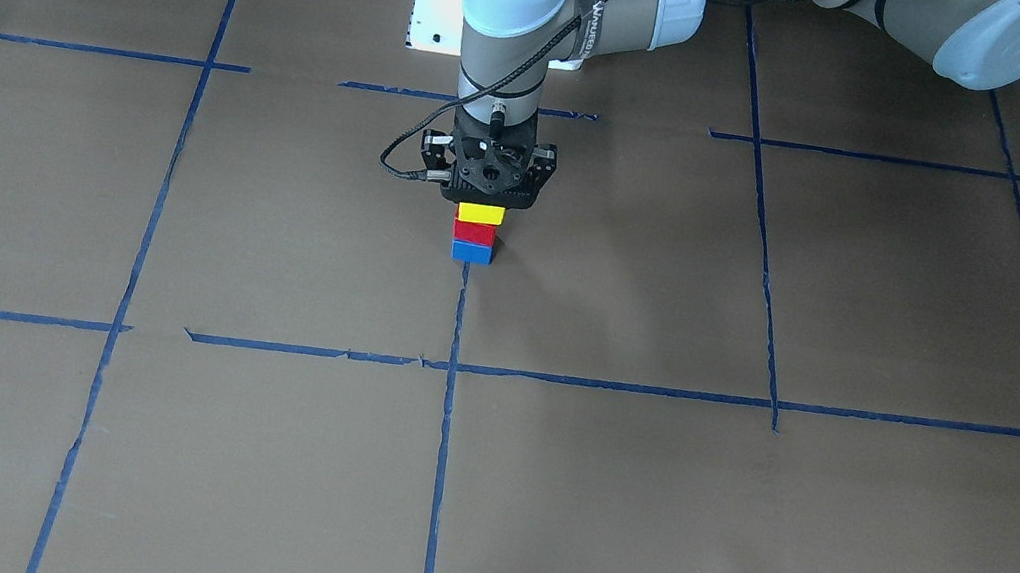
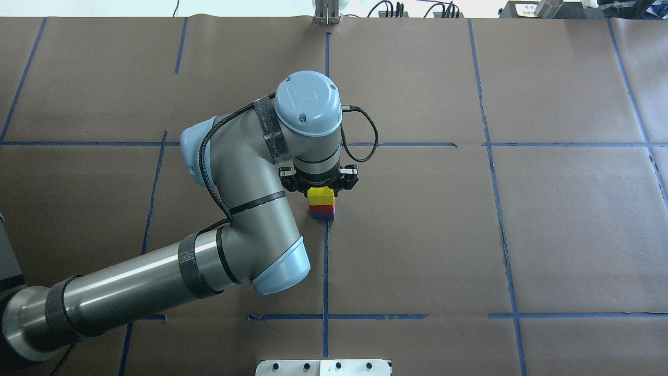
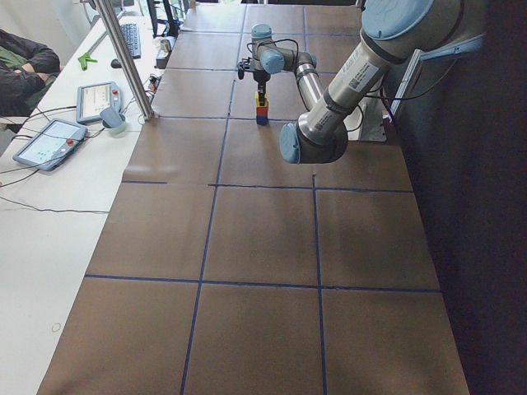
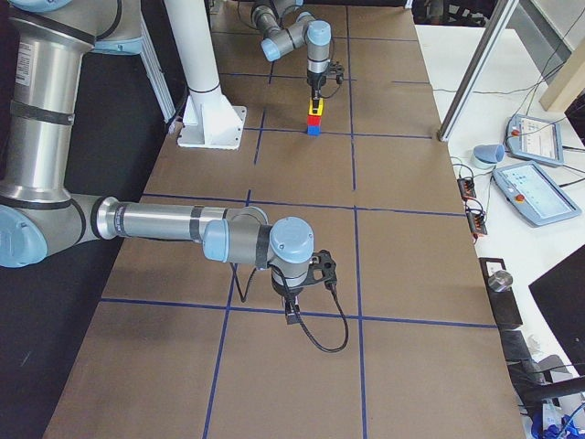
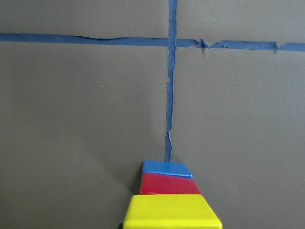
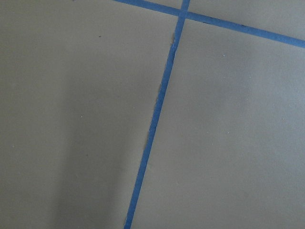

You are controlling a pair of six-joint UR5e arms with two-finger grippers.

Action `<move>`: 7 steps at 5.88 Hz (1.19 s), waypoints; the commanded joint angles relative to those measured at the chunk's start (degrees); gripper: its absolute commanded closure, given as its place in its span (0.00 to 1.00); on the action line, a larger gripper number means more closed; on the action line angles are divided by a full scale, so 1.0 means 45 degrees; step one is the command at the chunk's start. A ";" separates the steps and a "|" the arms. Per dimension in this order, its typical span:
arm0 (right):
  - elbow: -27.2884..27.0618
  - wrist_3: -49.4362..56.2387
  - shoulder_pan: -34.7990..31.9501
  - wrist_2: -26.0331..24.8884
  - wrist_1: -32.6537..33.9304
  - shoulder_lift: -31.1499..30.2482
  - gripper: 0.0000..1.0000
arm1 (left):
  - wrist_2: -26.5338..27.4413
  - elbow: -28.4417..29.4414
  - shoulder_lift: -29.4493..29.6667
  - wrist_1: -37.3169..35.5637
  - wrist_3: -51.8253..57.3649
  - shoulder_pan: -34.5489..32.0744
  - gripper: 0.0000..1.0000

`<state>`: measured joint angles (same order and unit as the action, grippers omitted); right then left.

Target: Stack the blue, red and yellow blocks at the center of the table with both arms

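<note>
The blue block [image 1: 472, 253], the red block [image 1: 475, 232] and the yellow block [image 1: 479, 213] stand as one stack at the table's centre, yellow on top. The stack also shows in the overhead view [image 2: 320, 196] and in the left wrist view [image 5: 172, 212]. My left gripper [image 1: 482, 200] points straight down onto the stack. Its fingers sit close on the yellow block's sides and are mostly hidden under its body. My right gripper [image 4: 292, 315] hangs low over bare table far from the stack. I cannot tell whether it is open or shut.
Blue tape lines [image 1: 444, 438] divide the brown table into squares. A white robot base plate [image 1: 431, 2] sits behind the stack. Tablets and cables [image 4: 535, 178] lie on a side bench beyond the table's edge.
</note>
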<state>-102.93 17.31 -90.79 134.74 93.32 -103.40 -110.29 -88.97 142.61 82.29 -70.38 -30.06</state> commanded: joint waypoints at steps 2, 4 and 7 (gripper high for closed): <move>-0.0017 0.0000 0.0000 0.0000 -0.0015 0.0008 0.00 | 0.0055 -0.0615 0.0008 -0.0044 0.0015 -0.0038 0.00; 0.0002 0.0000 0.0000 0.0000 0.0005 0.0008 0.00 | -0.0468 -0.2718 -0.1155 -0.0220 0.0267 -0.1067 0.00; 0.0138 0.0000 0.0000 -0.0019 -0.0015 0.0008 0.00 | -0.2962 -0.4059 -0.5390 -0.0494 0.7509 -0.5390 0.00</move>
<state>-102.59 17.31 -90.79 134.67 93.26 -103.36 -119.71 -106.83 124.11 80.21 -47.79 -46.78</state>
